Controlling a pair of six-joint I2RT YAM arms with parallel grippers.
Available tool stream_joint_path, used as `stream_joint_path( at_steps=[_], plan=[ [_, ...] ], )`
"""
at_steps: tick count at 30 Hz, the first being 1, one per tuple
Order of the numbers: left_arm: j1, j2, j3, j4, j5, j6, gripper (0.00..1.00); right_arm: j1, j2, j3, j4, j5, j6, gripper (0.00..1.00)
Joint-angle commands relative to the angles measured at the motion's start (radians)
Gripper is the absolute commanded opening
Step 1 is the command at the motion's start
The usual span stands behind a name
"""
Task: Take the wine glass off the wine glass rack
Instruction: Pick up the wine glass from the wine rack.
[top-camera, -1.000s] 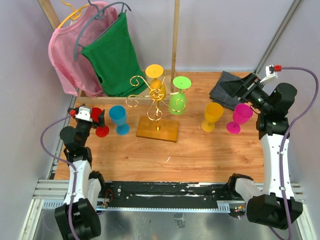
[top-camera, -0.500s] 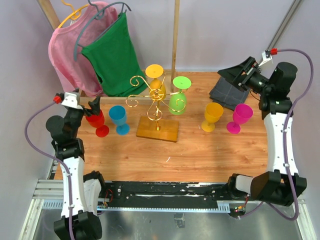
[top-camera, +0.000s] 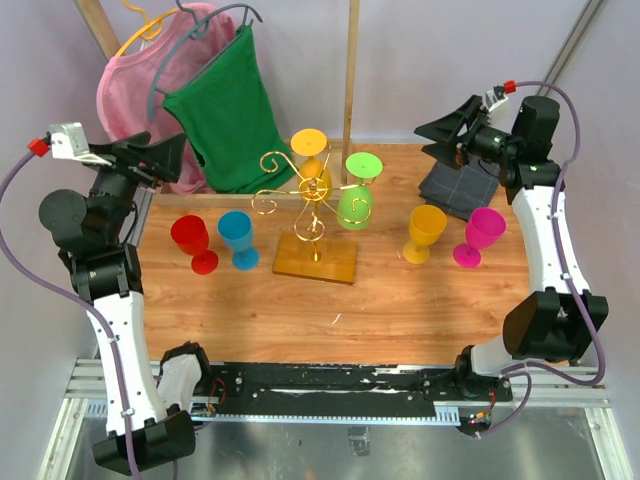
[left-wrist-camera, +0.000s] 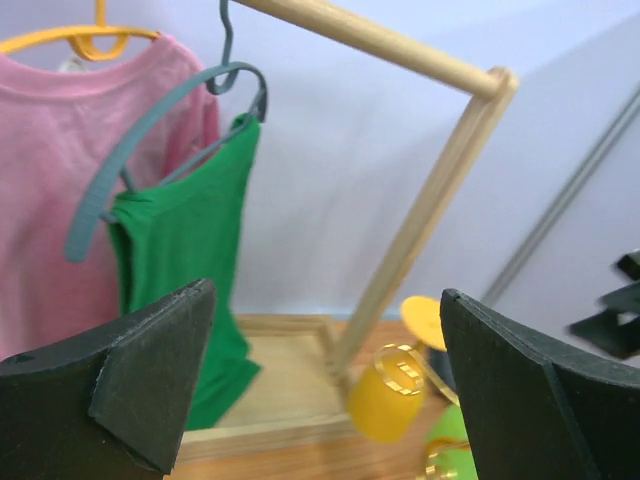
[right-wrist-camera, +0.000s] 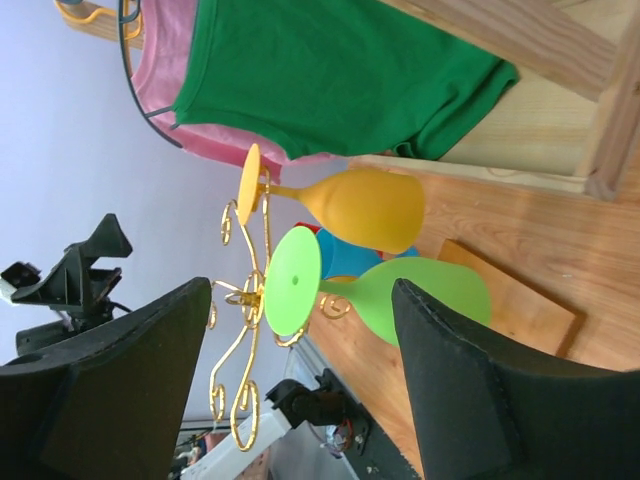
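The green wine glass and yellow wine glass hung inverted on the wine glass rack; the right gripper, jaws apart, hovered well right of them, and the left gripper, jaws spread, hovered well left

Wine glass rack: shiny gold wire, matt wood base; table: wood (visible grain).

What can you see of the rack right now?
The rack is thin gold wire: curled scroll arms around a central post, fixed to a rectangular light-wood base. It stands upright mid-table, in front of the clothes frame. A yellow glass and a green glass hang upside down from its arms; the other arms look empty.
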Motion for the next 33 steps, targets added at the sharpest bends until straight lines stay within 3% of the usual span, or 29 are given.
stream_joint_path(
  at_steps=[1,7,13,33],
  plan=[
    [0.006,0.033,0.061,-0.043,0.049,-0.365,0.99,0.037,0.034,0.070,0.010,-0.042,0.050,0.71],
    [0.005,0.057,0.063,0.006,0.113,-0.657,0.99,0.059,0.041,0.043,-0.024,-0.071,0.042,0.58],
    [0.003,0.073,0.085,0.037,0.131,-0.746,0.99,0.111,0.051,0.023,-0.079,-0.093,0.011,0.51],
    [-0.031,0.064,0.074,-0.004,0.127,-0.711,0.99,0.194,0.087,0.015,-0.170,-0.112,-0.048,0.39]
  ],
)
